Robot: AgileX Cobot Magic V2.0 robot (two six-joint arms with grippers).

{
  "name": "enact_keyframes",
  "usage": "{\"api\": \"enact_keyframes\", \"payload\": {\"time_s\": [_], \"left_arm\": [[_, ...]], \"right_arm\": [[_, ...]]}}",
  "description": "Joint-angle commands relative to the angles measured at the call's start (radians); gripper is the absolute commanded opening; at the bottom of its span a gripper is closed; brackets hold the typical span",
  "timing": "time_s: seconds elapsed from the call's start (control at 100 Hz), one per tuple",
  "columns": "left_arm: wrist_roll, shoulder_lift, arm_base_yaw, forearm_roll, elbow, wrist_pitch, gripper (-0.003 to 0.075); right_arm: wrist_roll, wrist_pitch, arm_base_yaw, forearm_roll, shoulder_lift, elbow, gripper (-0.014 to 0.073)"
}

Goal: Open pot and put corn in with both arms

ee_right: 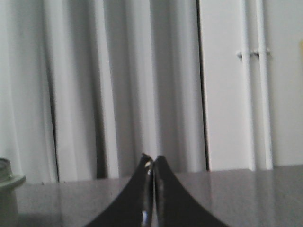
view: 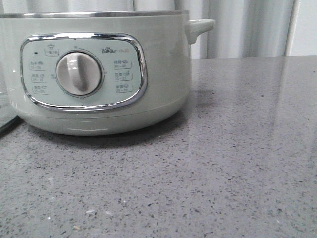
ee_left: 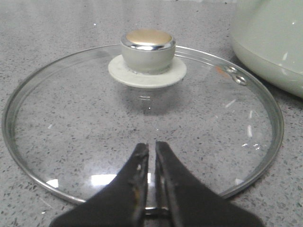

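Observation:
The pale grey-green pot (view: 94, 74) fills the left of the front view, with its chrome-framed panel, white dial (view: 78, 73) and side handle (view: 199, 27); no lid shows on its steel rim. Its glass lid (ee_left: 142, 123) lies flat on the counter beside the pot (ee_left: 272, 42), knob (ee_left: 147, 49) up. My left gripper (ee_left: 151, 146) is shut and empty, its tips over the lid's near part. My right gripper (ee_right: 153, 158) is shut and empty, held over the counter and facing the curtain. The corn is out of view.
The grey speckled counter (view: 223, 163) stretches to the right of the pot. A white curtain (view: 247, 27) and wall stand behind it. An edge of the lid (view: 6, 124) shows at the far left of the front view. The pot's rim (ee_right: 7, 177) shows at the right wrist view's edge.

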Motion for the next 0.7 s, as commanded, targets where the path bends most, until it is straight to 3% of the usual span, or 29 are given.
{"api": "enact_keyframes", "payload": {"time_s": [0.0,0.17,0.3,0.48,0.69], "left_arm": [[0.002,-0.033,-0.001,-0.01,0.004,-0.019,-0.002],[0.002,-0.033,-0.001,-0.01,0.004,-0.019,-0.002],[0.002,-0.033,-0.001,-0.01,0.004,-0.019,-0.002],[0.002,-0.033,-0.001,-0.01,0.004,-0.019,-0.002],[0.002,-0.033,-0.001,-0.01,0.004,-0.019,-0.002]], "right_arm": [[0.007,0.065,-0.01,-0.002,-0.02,0.02,-0.0074],[0.007,0.343,-0.01,-0.002,-0.02,0.02,-0.0074],[0.005,0.468,-0.01,-0.004,-0.02,0.02,-0.0074],[0.005,0.592,-0.01,-0.004,-0.02,0.02,-0.0074],[0.005,0.59,-0.01,-0.007,-0.02,0.02,-0.0074]]}}
